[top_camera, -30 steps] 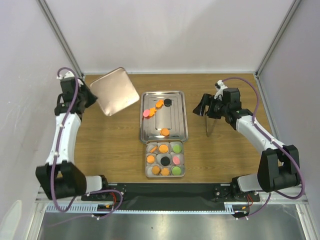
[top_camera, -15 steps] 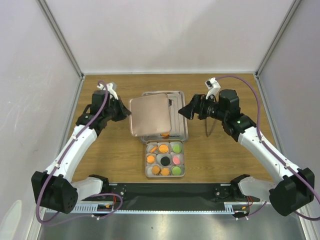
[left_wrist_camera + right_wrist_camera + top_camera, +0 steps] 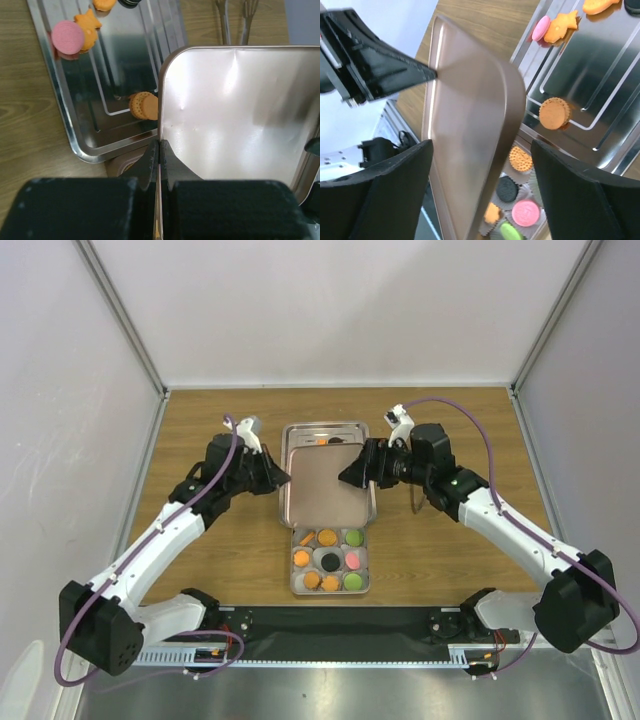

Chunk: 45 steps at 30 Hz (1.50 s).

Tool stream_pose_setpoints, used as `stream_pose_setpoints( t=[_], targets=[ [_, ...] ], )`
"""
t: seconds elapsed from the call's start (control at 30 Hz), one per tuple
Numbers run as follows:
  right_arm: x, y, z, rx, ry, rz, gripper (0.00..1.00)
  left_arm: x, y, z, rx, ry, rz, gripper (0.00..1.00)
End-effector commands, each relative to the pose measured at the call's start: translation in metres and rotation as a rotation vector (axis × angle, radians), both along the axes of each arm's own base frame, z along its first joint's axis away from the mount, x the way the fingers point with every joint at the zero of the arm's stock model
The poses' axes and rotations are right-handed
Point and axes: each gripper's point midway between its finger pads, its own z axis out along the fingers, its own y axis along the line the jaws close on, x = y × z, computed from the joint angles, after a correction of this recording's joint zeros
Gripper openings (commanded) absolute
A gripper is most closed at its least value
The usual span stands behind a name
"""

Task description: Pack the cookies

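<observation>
The brown wooden table [image 3: 200, 430] holds a shiny metal tray [image 3: 352, 429] in the middle, a small box [image 3: 292, 575] just in front of it, and thin metal tongs [image 3: 223, 22] to the tray's right.

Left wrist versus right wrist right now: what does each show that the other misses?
Only the left wrist view shows the tongs, lying beyond the tray. Only the right wrist view shows the packed cookies next to the tray, and the right pincer open with a finger on either side of the lid. Both show the lid tilted over the tray, the left pincer shut on the lid's edge, and the pink cookie and round orange cookie loose on the tray.
</observation>
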Motion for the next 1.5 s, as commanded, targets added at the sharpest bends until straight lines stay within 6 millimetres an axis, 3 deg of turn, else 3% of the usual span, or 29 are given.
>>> stream_pose_setpoints(
  t=[0.0,0.23,0.27,0.37,0.57,0.67,0.73,0.83,0.93,0.97,1.07,1.13,1.23,1.33,1.37,1.43,1.47],
  targets=[
    [0.008,0.006,0.027,0.073,-0.032,-0.016,0.81,0.003,-0.019,0.024,-0.086,-0.077,-0.021,0.0],
    [0.011,-0.001,0.032,0.096,0.006,-0.039,0.53,0.002,-0.027,0.028,-0.101,-0.091,-0.036,0.01],
    [0.011,-0.001,0.033,0.096,0.01,-0.039,0.43,0.002,-0.027,0.027,-0.098,-0.09,-0.037,0.03],
    [0.012,-0.006,0.034,0.099,0.018,-0.053,0.27,0.003,-0.03,0.029,-0.095,-0.097,-0.041,0.08],
    [0.014,-0.013,0.046,0.111,0.005,-0.079,0.11,0.005,-0.031,0.029,-0.081,-0.1,-0.046,0.18],
    [0.016,-0.016,0.05,0.113,0.003,-0.09,0.1,0.006,-0.031,0.033,-0.068,-0.109,-0.045,0.25],
    [0.018,-0.02,0.053,0.113,0.0,-0.1,0.09,0.007,-0.026,0.034,-0.047,-0.124,-0.028,0.4],
    [0.024,-0.027,0.054,0.105,0.003,-0.13,0.09,0.006,-0.021,0.037,-0.007,-0.148,-0.011,0.51],
    [0.036,-0.033,0.056,0.093,0.031,-0.164,0.09,-0.006,-0.027,0.043,0.05,-0.188,-0.036,0.59],
    [0.04,-0.036,0.065,0.091,0.031,-0.177,0.08,-0.012,-0.034,0.047,0.084,-0.219,-0.041,0.61],
    [0.056,-0.042,0.067,0.07,0.07,-0.222,0.07,-0.034,-0.054,0.061,0.126,-0.334,-0.099,0.72],
    [0.065,-0.051,0.074,0.096,0.115,-0.238,0.06,-0.04,-0.057,0.067,0.171,-0.421,-0.119,0.77],
    [0.071,-0.063,0.083,0.158,0.164,-0.244,0.06,-0.044,-0.062,0.083,0.18,-0.579,-0.099,0.79],
    [0.079,-0.069,0.087,0.176,0.182,-0.249,0.06,-0.054,-0.076,0.124,0.089,-0.78,-0.093,0.81],
    [0.083,-0.071,0.084,0.171,0.194,-0.256,0.06,-0.063,-0.084,0.126,0.15,-0.853,-0.139,0.82],
    [0.086,-0.072,0.091,0.185,0.197,-0.25,0.06,-0.062,-0.087,0.136,0.241,-0.957,-0.095,0.83],
    [0.088,-0.072,0.091,0.189,0.203,-0.251,0.06,-0.073,-0.097,0.13,0.291,-1.006,-0.138,0.83]
  ],
)
